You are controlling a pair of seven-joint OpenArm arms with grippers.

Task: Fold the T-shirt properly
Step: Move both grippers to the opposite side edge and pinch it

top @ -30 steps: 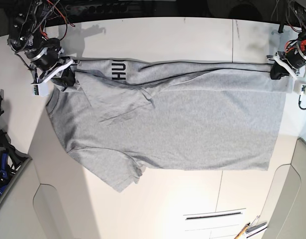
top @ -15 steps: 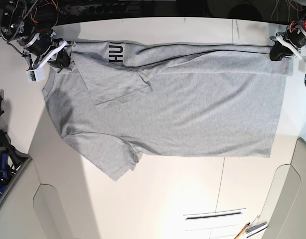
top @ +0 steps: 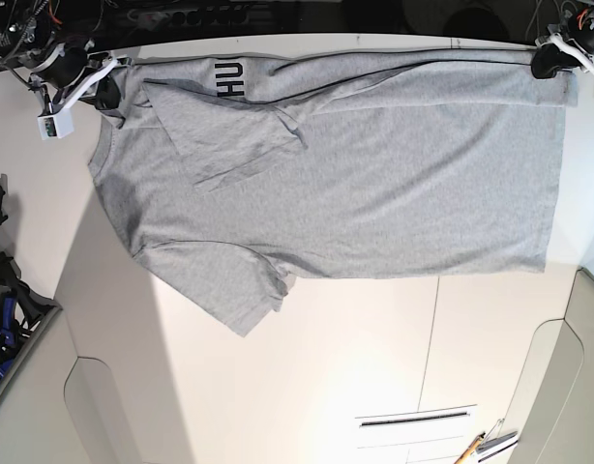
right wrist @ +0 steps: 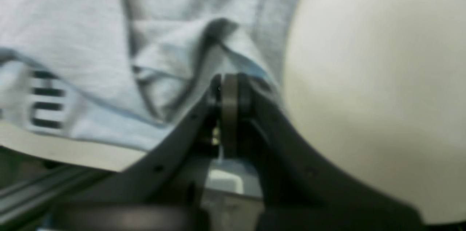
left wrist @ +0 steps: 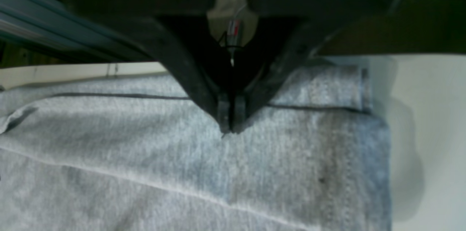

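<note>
Shirt (top: 374,184) lies spread on the white counter (top: 336,367), far edge doubled over with lettering showing. We have both tools pinched tight on that folded edge: left tool (left wrist: 228,121) at the hem corner, right tool (right wrist: 229,89) at the shoulder end. We judge the first lengthwise fold is in hand; next, open both tools and let the edge go.
</note>
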